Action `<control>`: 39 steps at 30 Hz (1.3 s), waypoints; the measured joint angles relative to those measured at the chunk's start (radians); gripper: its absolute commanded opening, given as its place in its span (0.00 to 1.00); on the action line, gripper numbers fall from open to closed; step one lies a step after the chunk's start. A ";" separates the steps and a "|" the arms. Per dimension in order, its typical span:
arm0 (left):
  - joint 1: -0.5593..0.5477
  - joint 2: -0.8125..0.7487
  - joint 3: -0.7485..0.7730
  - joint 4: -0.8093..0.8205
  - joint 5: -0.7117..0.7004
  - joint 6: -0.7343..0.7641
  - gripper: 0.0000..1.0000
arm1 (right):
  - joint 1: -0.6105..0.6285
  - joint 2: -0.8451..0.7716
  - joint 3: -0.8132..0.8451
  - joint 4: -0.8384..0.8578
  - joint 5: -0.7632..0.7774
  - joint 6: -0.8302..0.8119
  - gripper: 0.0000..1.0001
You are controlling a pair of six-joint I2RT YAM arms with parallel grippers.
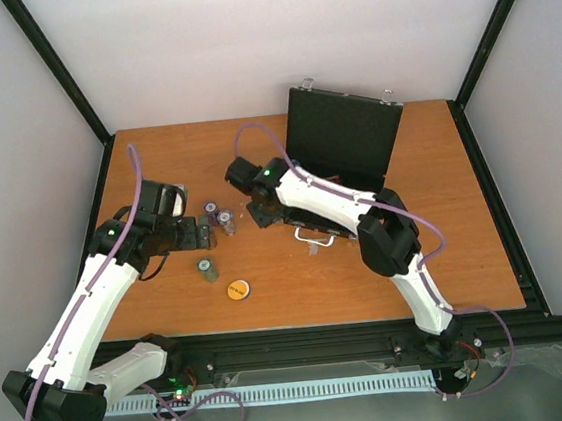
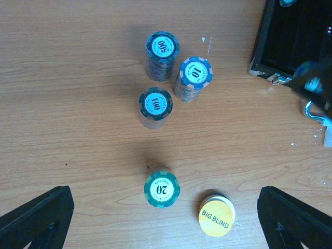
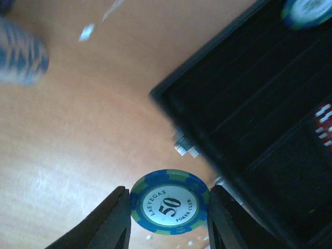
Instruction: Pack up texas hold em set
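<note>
The black case (image 1: 346,135) stands open at the back, its base under my right arm. My right gripper (image 3: 168,215) is shut on a blue-green "50" chip stack (image 3: 169,201), held just left of the case's front corner (image 3: 249,109); it also shows in the top view (image 1: 261,211). My left gripper (image 2: 166,228) is open and empty over the table, fingers (image 2: 36,218) wide apart. Below it stand chip stacks marked 500 (image 2: 162,46), 10 (image 2: 195,71), 100 (image 2: 155,104) and 20 (image 2: 162,189), plus the orange "BIG BLIND" disc (image 2: 217,217). Triangle and dice are not clearly visible.
One chip (image 3: 306,10) lies inside the case, and something red (image 3: 324,120) shows at its right edge. The case's silver clasp (image 2: 277,79) and handle (image 1: 314,235) face the table front. Grey walls and black frame posts (image 1: 65,72) enclose the table.
</note>
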 measured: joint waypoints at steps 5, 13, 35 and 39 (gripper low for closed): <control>0.000 0.001 0.000 0.000 0.000 0.000 1.00 | -0.061 0.005 0.089 0.004 0.040 -0.022 0.38; 0.000 0.032 0.000 0.015 0.000 0.000 1.00 | -0.122 0.066 0.103 0.070 0.104 -0.048 0.38; 0.000 0.128 0.037 0.028 0.006 -0.002 1.00 | -0.140 0.137 0.226 0.103 -0.081 -0.144 0.67; 0.000 0.141 0.062 0.029 0.006 -0.008 1.00 | -0.139 0.138 0.252 0.106 -0.195 -0.199 0.67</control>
